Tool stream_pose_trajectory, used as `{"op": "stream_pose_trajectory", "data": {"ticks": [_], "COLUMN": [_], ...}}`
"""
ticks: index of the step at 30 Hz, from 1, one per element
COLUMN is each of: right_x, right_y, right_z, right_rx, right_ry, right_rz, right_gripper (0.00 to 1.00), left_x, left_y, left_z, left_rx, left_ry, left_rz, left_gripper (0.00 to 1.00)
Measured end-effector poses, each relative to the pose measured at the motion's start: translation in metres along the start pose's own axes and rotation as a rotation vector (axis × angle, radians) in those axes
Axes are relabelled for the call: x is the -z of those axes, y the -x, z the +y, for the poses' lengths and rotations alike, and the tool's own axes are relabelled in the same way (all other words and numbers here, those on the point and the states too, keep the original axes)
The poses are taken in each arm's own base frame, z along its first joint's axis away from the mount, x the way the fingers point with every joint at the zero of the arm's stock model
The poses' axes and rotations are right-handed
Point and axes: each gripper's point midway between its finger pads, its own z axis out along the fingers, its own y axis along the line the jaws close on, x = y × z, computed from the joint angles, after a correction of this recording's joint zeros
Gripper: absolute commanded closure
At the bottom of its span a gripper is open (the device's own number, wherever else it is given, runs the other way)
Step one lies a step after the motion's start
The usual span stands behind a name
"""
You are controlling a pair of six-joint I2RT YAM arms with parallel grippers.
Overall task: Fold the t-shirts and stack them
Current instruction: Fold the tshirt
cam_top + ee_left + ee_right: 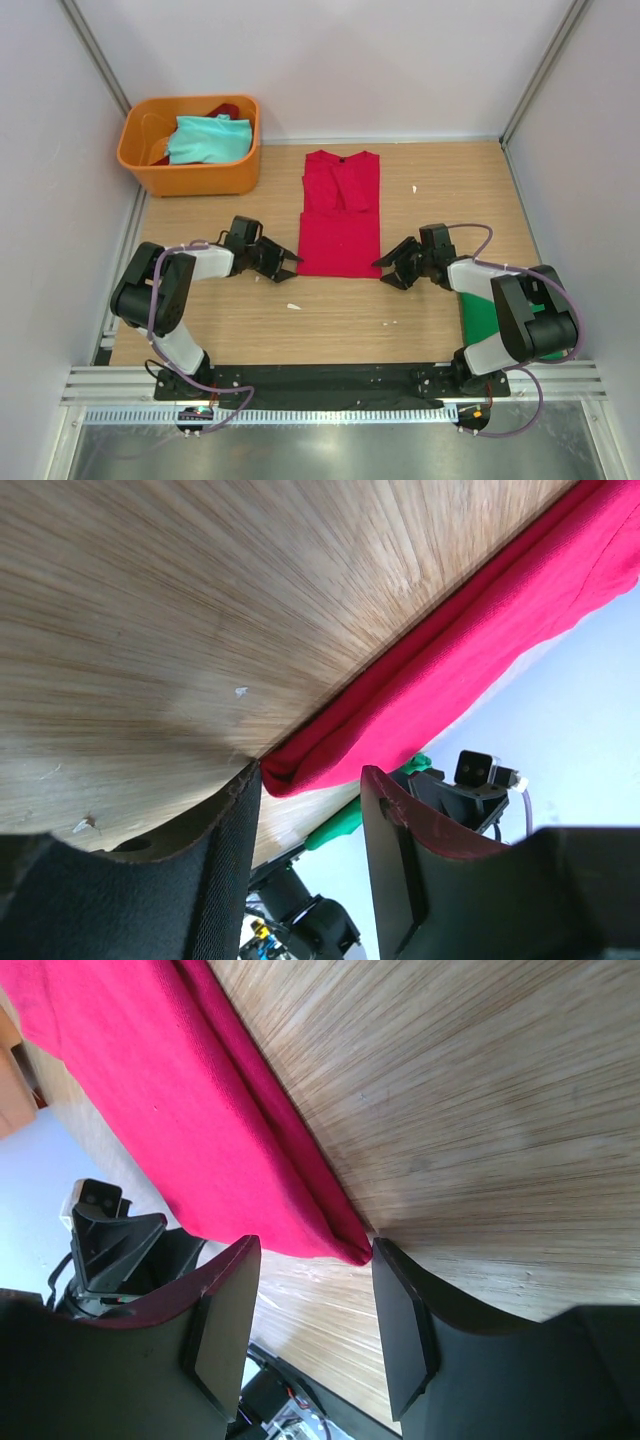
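A bright red t-shirt (pixel 340 215) lies folded into a long strip on the wooden table, collar end far from me. My left gripper (pixel 290 262) stands open at the strip's near left corner. In the left wrist view that corner of the red t-shirt (pixel 480 630) sits at the mouth of the left gripper (pixel 310 775), not pinched. My right gripper (pixel 385 268) is open at the near right corner. There the red t-shirt (pixel 170 1090) ends just at the tips of the right gripper (pixel 312 1250). A dark green t-shirt (pixel 490 315) lies folded beside the right arm. A pale teal t-shirt (pixel 208 138) sits in the tub.
An orange plastic tub (pixel 190 175) stands at the far left corner, with a dark red cloth (pixel 225 108) behind the teal one. White walls close in the table on three sides. Small white specks (pixel 293 306) lie on the wood.
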Motion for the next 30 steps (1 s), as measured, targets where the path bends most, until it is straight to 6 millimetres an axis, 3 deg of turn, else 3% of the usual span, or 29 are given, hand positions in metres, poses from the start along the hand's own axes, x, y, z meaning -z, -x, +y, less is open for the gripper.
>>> {"op": "stream_pose_trajectory", "data": {"ticks": [11, 13, 14, 19, 25, 30], "right_x": [-0.002, -0.002, -0.002, -0.002, -0.003, -0.008], "right_y": [0.000, 0.000, 0.000, 0.000, 0.000, -0.001], "right_z": [0.001, 0.001, 0.000, 0.000, -0.002, -0.003], "right_rx": [-0.012, -0.015, -0.017, -0.021, -0.025, -0.024], "right_ry": [-0.003, -0.004, -0.005, -0.006, -0.010, -0.007], "right_rz": [-0.027, -0.028, -0.027, -0.025, -0.024, -0.011], "right_gripper": [0.48, 0.48, 0.49, 0.50, 0.58, 0.72], "left_x": [-0.001, -0.001, -0.001, 0.004, 0.005, 0.007], "left_y": [0.001, 0.001, 0.001, -0.001, -0.002, -0.004], "left_z": [0.001, 0.002, 0.002, 0.004, 0.006, 0.010], "left_rx": [0.022, 0.024, 0.024, 0.024, 0.033, 0.044], "left_ry": [-0.009, -0.006, -0.005, 0.009, 0.012, 0.012], "left_rz": [-0.006, -0.005, -0.005, -0.006, -0.006, -0.002], "left_gripper": [0.61, 0.56, 0.49, 0.47, 0.47, 0.45]}}
